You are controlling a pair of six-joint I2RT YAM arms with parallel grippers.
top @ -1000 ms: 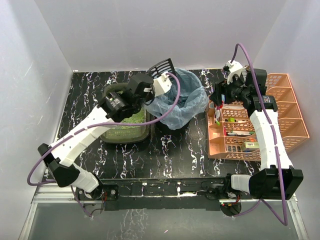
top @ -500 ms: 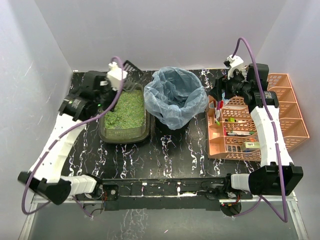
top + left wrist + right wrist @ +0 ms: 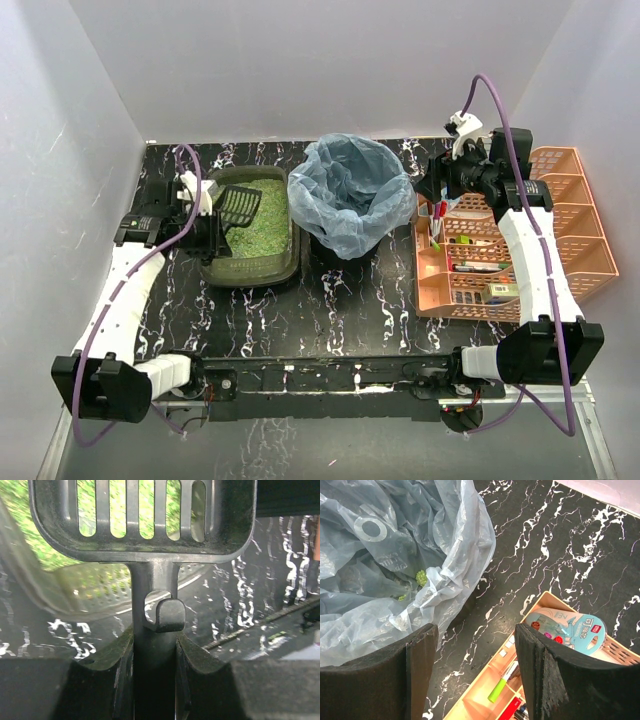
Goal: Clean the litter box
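The litter box (image 3: 249, 274), a dark olive tray of green litter (image 3: 266, 228), sits left of the bin. My left gripper (image 3: 213, 222) is shut on the handle of a black slotted scoop (image 3: 238, 204), whose head hangs over the tray's back left part. In the left wrist view the left gripper (image 3: 154, 652) clamps the scoop's (image 3: 142, 525) handle, with green litter (image 3: 55, 555) blurred behind the slots. The right gripper (image 3: 440, 186) is open and empty between the bin and the organiser; in its own view the right gripper (image 3: 476, 652) hovers over black table.
A round bin lined with a translucent blue bag (image 3: 352, 196) stands at the centre back, with small green clumps (image 3: 421, 577) inside. The orange slatted organiser (image 3: 575, 250) holding pens and packets fills the right side. White walls enclose the marbled black table (image 3: 360, 300).
My left arm swung the scoop from above the bin leftward and brought it down over the litter box. The right arm has hardly moved.
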